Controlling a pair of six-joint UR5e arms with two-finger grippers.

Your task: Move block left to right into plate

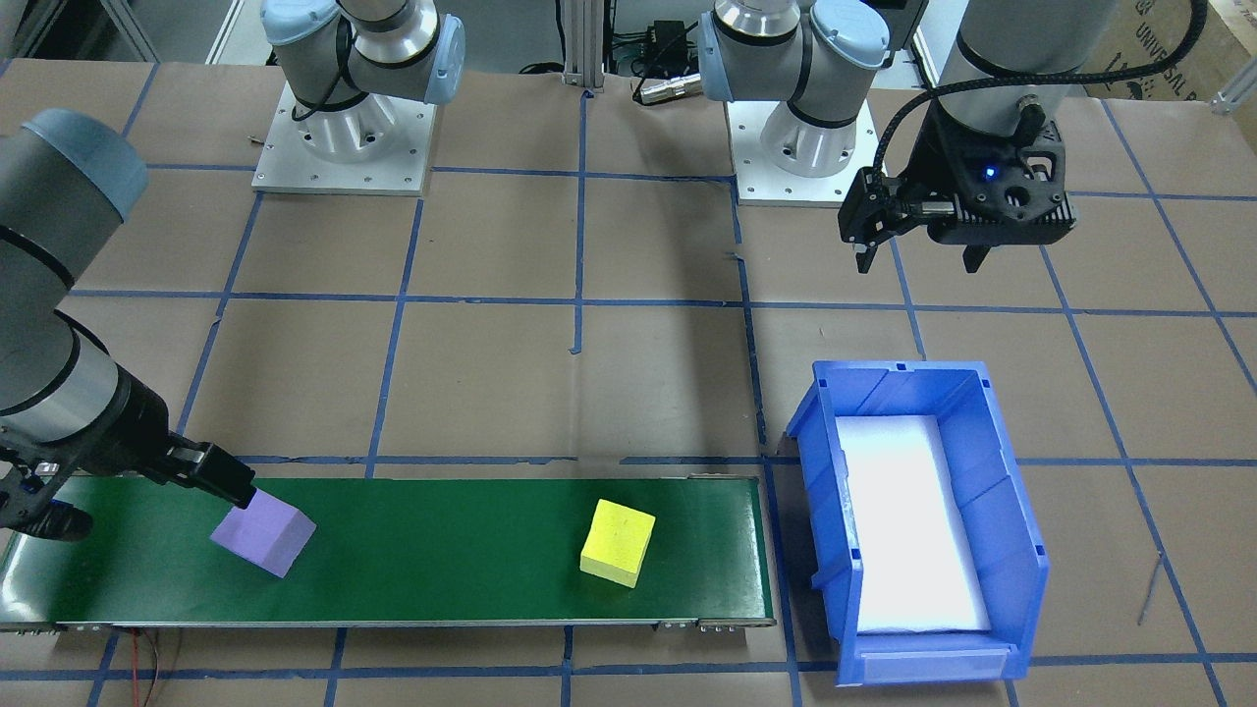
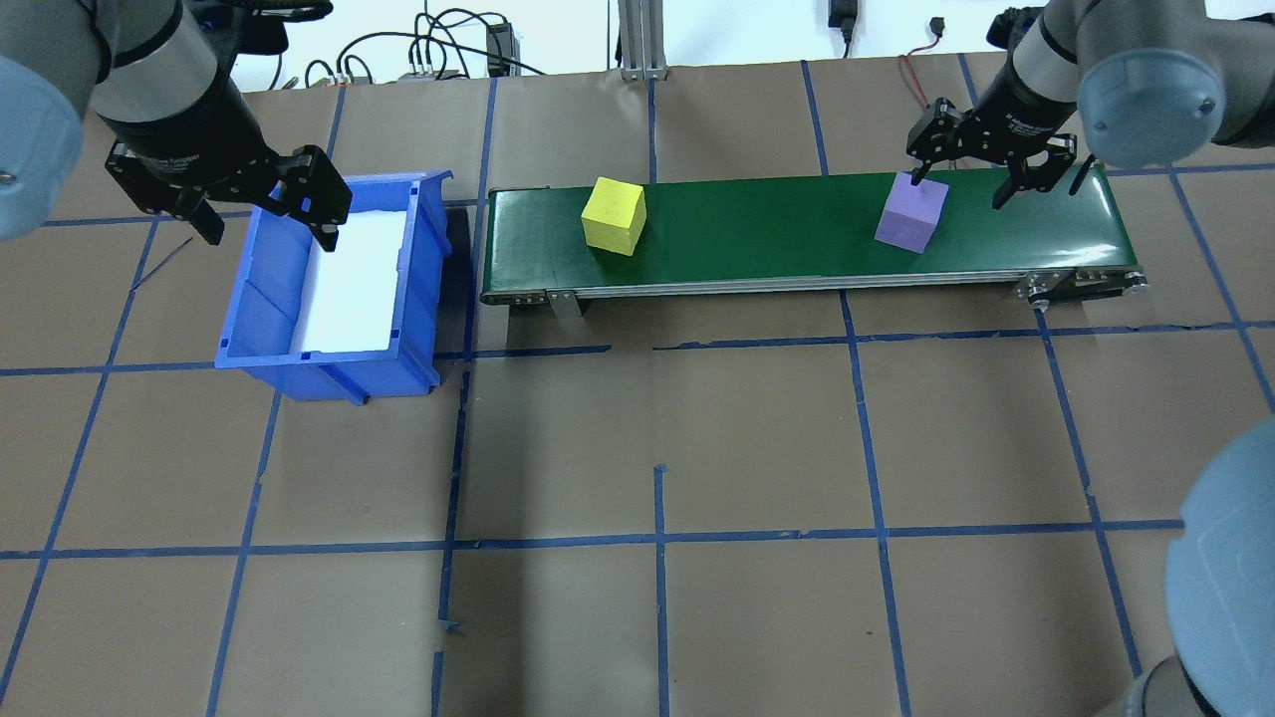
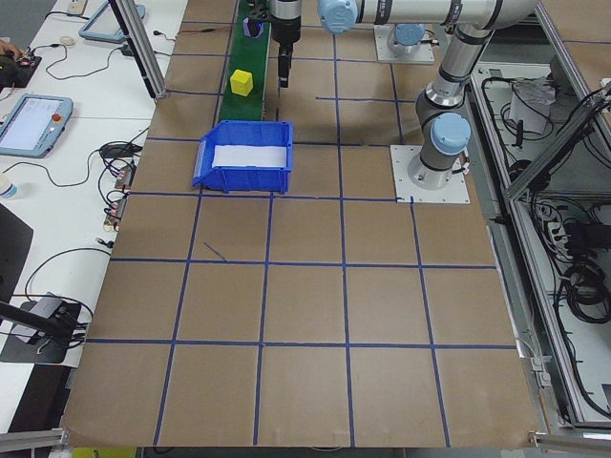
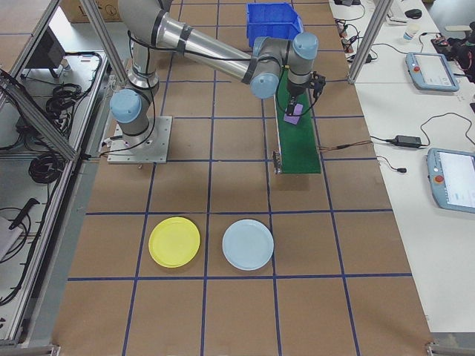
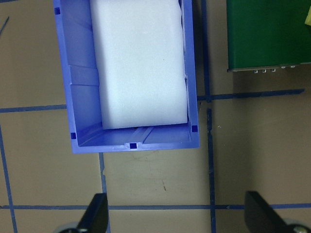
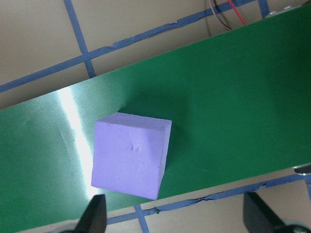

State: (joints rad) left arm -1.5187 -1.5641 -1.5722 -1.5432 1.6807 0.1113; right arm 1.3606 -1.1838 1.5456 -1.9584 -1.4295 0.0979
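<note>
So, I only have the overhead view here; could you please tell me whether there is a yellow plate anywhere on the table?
Observer: Yes, the right side view shows a yellow plate flat on the table, past the belt's end on the robot's right.
Operator: Thank you, is anything beside it?
Observer: A pale blue plate lies next to it, on the side away from the robot, not touching it; both are empty.

A brown table taped in blue squares carries a green conveyor under the right gripper, a blue bin below the left gripper, and two plates: yellow plate, pale blue plate.
</note>
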